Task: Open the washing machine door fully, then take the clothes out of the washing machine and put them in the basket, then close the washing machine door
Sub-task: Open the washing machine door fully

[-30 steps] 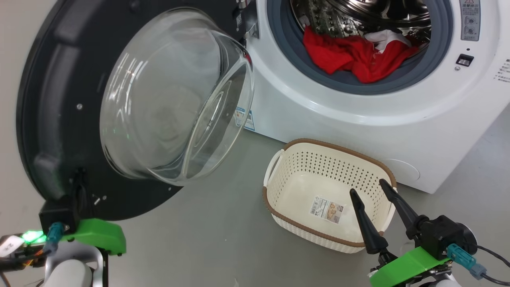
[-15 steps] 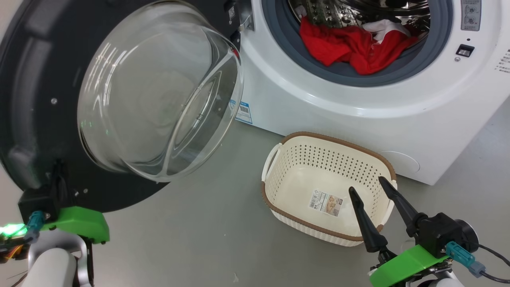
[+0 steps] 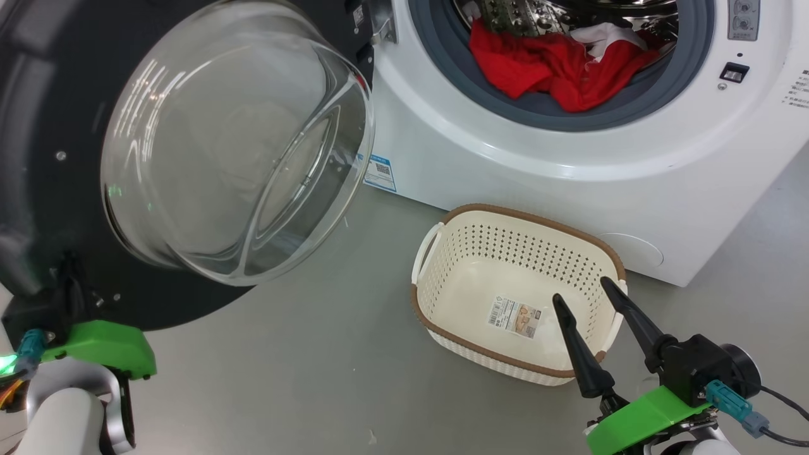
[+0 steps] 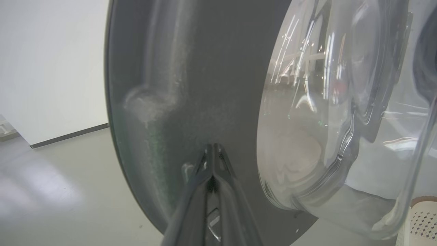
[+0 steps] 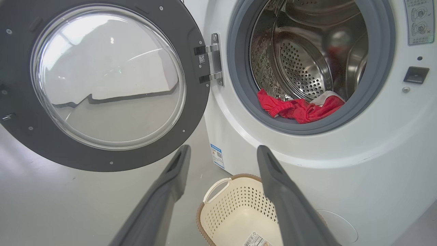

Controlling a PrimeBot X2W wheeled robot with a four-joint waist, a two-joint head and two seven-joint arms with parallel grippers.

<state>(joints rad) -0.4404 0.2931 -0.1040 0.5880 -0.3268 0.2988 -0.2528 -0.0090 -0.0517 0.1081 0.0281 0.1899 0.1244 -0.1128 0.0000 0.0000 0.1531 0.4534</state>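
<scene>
The washing machine door (image 3: 38, 189) stands swung out to the left, its glass bowl (image 3: 234, 139) bulging toward me. My left gripper (image 3: 66, 284) is shut, and its fingertips (image 4: 213, 150) press against the door (image 4: 191, 85) on its dark inner face near the lower edge. The washing machine (image 3: 505, 164) gapes open, with the red and white clothes (image 3: 543, 63) heaped at the drum's front lip. The cream basket (image 3: 524, 218) sits on the floor before the machine, holding just a sticker. My right gripper (image 3: 578, 287) hangs open over the basket's near right corner, nothing between its fingers. The right wrist view shows the clothes (image 5: 297, 109), the door (image 5: 198, 112) and the basket (image 5: 211, 191).
Grey floor (image 3: 316, 354) lies between the door and the basket. A white wall (image 4: 51, 61) rises behind the door on the left. The door hinge (image 5: 211, 61) sits at the left of the drum opening.
The door has swung further open to the left, with my left gripper moving left along with it. The head view has shifted a little. My right gripper stays in place, open.
</scene>
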